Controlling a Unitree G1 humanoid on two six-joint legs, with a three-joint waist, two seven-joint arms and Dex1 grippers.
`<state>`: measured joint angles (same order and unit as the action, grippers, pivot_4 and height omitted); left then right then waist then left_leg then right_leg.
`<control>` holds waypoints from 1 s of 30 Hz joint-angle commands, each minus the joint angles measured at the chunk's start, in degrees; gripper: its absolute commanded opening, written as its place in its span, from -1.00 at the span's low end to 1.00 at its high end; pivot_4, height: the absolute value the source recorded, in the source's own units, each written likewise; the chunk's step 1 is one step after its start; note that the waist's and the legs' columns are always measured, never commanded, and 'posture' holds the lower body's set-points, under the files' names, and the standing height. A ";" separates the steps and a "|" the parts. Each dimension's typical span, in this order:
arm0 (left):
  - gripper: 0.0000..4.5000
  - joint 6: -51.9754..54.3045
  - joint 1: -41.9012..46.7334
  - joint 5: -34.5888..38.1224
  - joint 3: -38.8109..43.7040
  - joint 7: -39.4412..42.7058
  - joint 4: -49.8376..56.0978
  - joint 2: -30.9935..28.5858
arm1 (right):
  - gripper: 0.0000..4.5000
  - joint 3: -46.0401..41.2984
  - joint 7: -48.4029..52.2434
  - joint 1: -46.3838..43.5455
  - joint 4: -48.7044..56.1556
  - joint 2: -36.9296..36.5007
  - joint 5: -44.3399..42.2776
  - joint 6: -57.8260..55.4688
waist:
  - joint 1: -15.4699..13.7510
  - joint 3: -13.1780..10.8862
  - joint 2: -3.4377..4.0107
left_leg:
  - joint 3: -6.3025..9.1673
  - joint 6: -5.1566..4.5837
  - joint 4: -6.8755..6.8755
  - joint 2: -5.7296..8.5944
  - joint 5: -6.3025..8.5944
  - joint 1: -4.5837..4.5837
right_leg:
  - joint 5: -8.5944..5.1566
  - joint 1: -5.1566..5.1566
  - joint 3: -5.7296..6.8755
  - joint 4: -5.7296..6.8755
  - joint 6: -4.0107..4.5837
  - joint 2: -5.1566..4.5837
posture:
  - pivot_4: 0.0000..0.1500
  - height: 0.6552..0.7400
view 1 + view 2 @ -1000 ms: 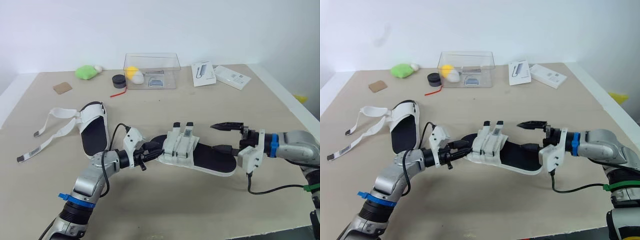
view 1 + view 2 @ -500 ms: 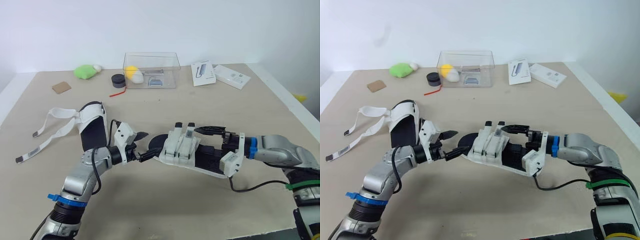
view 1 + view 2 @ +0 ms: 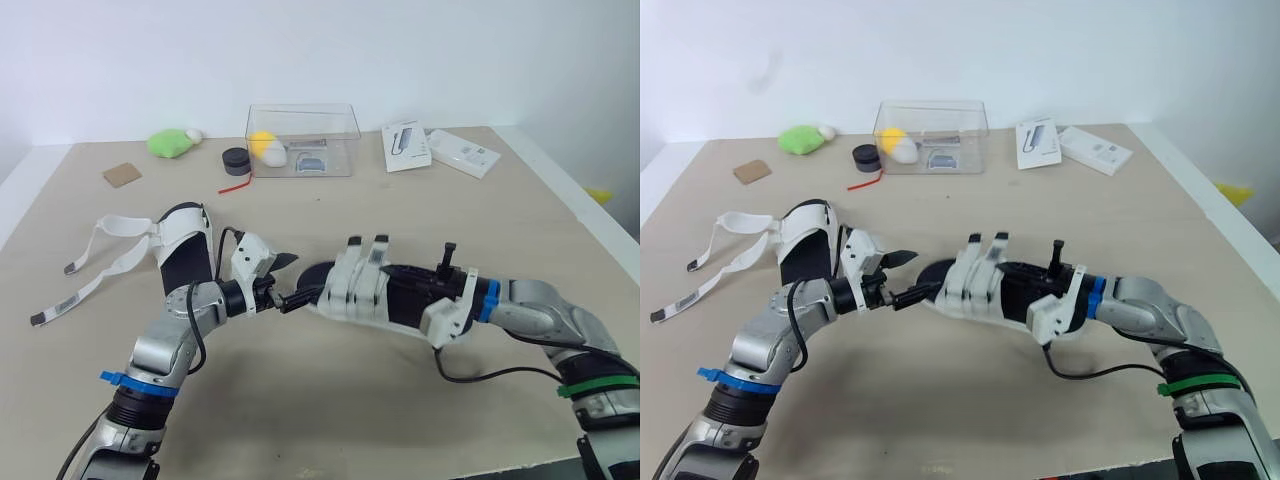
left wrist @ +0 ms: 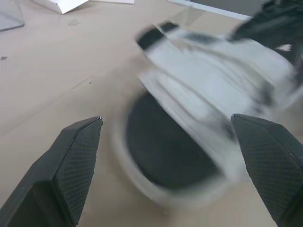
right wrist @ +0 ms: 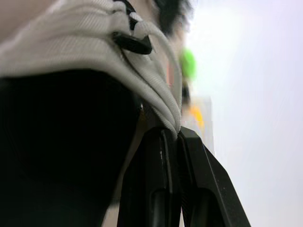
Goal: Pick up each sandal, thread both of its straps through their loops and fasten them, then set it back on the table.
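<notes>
sandal [image 3: 365, 290]: white ribbed cloth straps, matt black footbed
fingers [image 4: 71, 165]: matt black, cross-hatched
counter [image 3: 420, 215]: smooth matt beige
box [image 3: 303, 125]: clear glossy plastic

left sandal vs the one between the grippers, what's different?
Left sandal lies flat on the table, untouched, straps loose and trailing sideways. Middle sandal has straps folded across the foot; right gripper pinches it, open left gripper straddles its toe. Both white with black footbeds.

Both arms reach forward and inward with bent elbows, their forearms aimed at each other: the left gripper [image 3: 288, 280] holds its jaws spread wide, while the right gripper [image 5: 175, 135], wrist rolled, has its jaws pinched together on the sandal [image 3: 362, 290].
</notes>
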<state>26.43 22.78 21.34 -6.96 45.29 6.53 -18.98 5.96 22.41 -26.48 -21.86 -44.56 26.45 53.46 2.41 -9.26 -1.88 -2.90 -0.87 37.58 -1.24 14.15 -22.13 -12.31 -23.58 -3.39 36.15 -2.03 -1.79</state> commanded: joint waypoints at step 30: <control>1.00 -1.74 3.70 0.21 0.61 0.32 1.54 1.35 | 0.97 -22.41 27.59 5.99 7.75 -15.49 -26.45 -62.12 | -0.79 0.07 0.15 | -0.08 0.00 0.16 0.34 0.00 -0.60 | 0.09 -0.57 -0.21 0.08 -0.29 -0.07 | 1.00 1.00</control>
<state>24.96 26.75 21.29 -8.30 46.31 5.10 -16.95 -12.55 44.77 -20.41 -17.67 -58.64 6.40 -5.50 1.63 -9.19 -1.73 -2.98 -0.87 37.75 -0.92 14.15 -22.73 -12.21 -24.15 -3.59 36.23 -2.31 -1.83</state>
